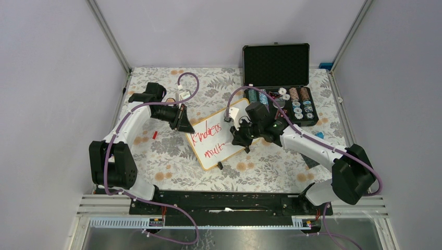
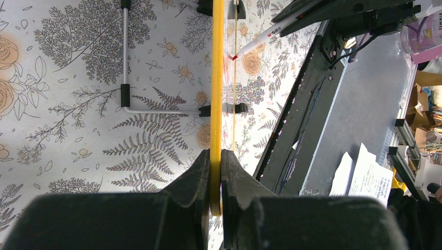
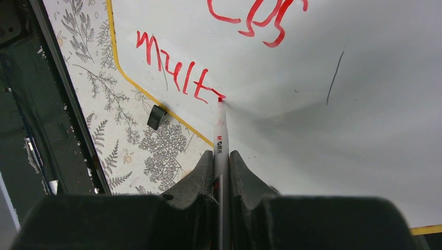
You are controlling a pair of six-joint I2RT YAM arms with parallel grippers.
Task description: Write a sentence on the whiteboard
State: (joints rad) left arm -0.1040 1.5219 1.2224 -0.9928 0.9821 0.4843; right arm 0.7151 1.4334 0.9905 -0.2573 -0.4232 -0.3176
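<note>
The whiteboard lies tilted in the middle of the floral table. My left gripper is shut on its upper-left rim; in the left wrist view the yellow rim runs edge-on between the fingers. The sentence is red marker writing in two lines; the lower line reads "mult". My right gripper is shut on a grey marker. The marker's red tip touches the board just after the last letter. The board's white face fills most of the right wrist view.
An open black case with several chip stacks stands behind the board at the back right. A small red piece lies left of the board. A black foot sits at the board's near rim. A wire stand shows under the board.
</note>
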